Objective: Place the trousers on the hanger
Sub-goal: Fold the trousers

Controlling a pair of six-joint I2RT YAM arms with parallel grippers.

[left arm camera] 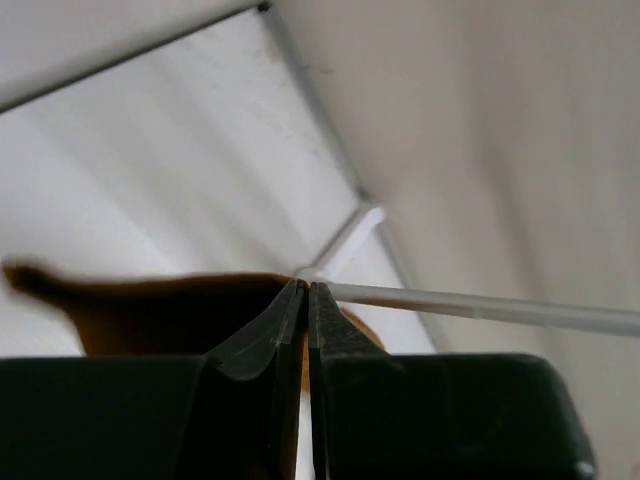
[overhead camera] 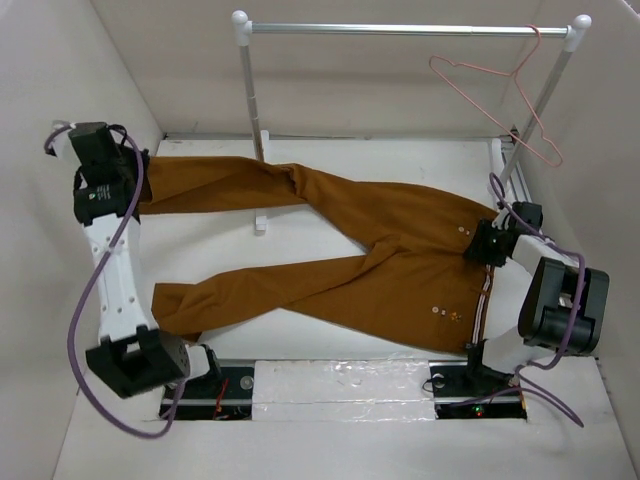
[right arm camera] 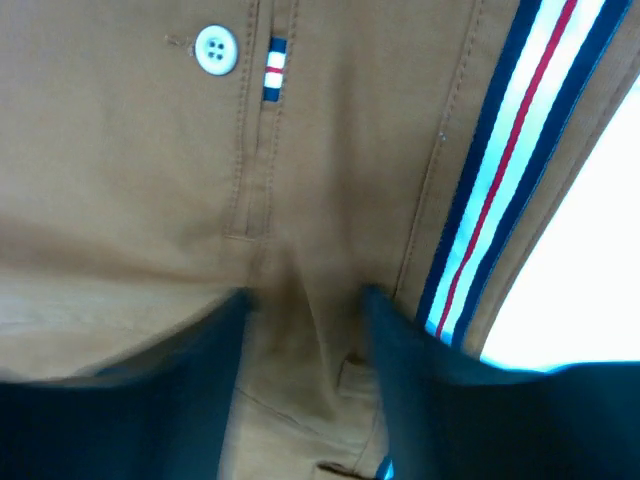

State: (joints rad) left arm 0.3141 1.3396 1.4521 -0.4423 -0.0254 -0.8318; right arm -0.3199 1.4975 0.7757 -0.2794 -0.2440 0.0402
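Observation:
The rust-brown trousers (overhead camera: 380, 260) lie partly on the table, the far leg held up, legs pointing left and waistband at the right. My left gripper (overhead camera: 138, 192) is at the end of the far leg. In the left wrist view it (left arm camera: 304, 287) is shut, and brown cloth (left arm camera: 150, 310) reaches right up to its tips. My right gripper (overhead camera: 480, 245) is down on the waistband. Its blurred fingers (right arm camera: 400, 340) are closing on a puckered ridge of cloth (right arm camera: 300, 320) beside the striped lining (right arm camera: 510, 170) and a light button (right arm camera: 215, 50). The pink hanger (overhead camera: 500, 90) hangs on the rail at the back right.
A silver rail (overhead camera: 400, 30) on white posts spans the back of the table, and the left post's foot (overhead camera: 260, 225) stands between the two trouser legs. White walls close in on the left, back and right. The left post and its foot also show beyond the left fingertips.

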